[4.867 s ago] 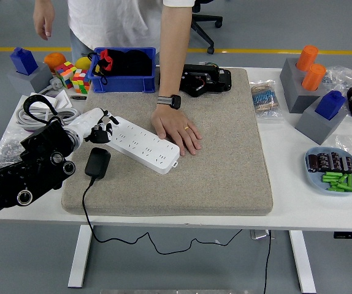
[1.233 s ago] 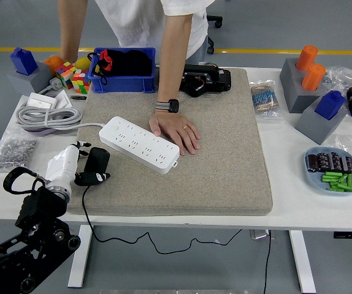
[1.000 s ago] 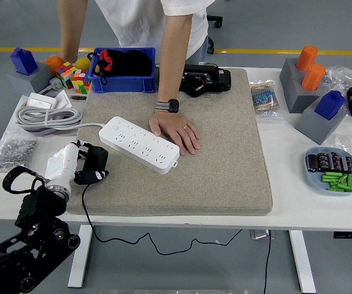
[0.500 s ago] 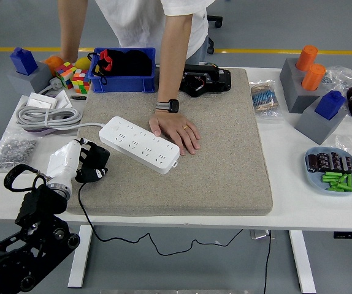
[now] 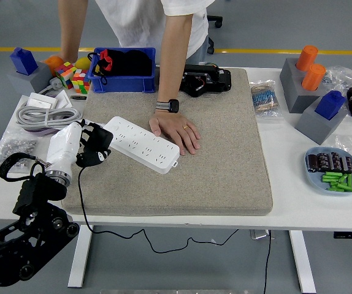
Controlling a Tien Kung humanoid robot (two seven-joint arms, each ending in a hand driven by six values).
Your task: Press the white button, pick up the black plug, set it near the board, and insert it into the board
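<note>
Left hand (image 5: pixel 81 147) clamped on black plug (image 5: pixel 97 146), now lifted beside white power strip (image 5: pixel 141 144); insertion apparently next.

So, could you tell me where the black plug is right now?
In the head view, the black plug sits in the robot's left hand at the left of the grey mat, right beside the white power strip's left end.

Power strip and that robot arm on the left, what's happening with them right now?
The robot's left hand has its fingers closed around the black plug and holds it beside the left end of the white power strip, cord trailing off the table edge. A person's hand rests flat on the mat against the strip's far side. The plug is not yet in a socket.
</note>
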